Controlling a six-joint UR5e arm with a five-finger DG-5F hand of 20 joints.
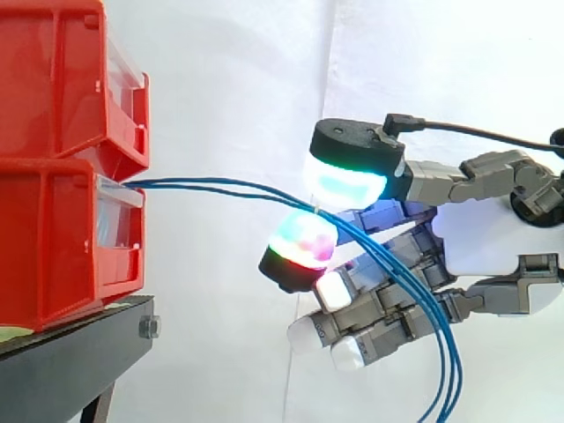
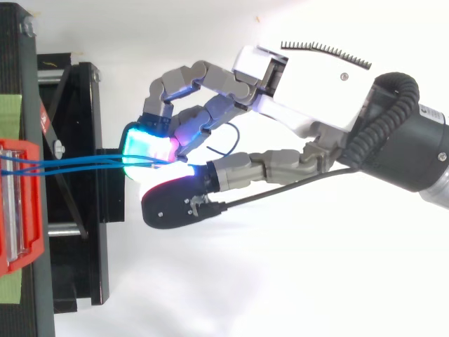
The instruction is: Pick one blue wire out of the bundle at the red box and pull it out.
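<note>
A bundle of thin blue wires (image 1: 220,187) comes out of the front of the lower red box (image 1: 53,238) and runs right, almost level, to my hand (image 1: 485,233). There the wires pass through the narrow gap between one green-cyan glowing pad (image 1: 345,181) above and one magenta-green pad (image 1: 302,240) below. These pads are curled together on the wires. How many wires they pinch I cannot tell. Beyond the pinch the wires fall across the lower fingers to the bottom edge. From above, the blue wires (image 2: 77,163) mostly pass out of sight at the hand (image 2: 295,105).
A second red box (image 1: 53,79) is stacked on the lower one. Both rest on a black stand (image 1: 70,361), whose frame (image 2: 77,210) lies left of the hand from above. A white curtain hangs behind.
</note>
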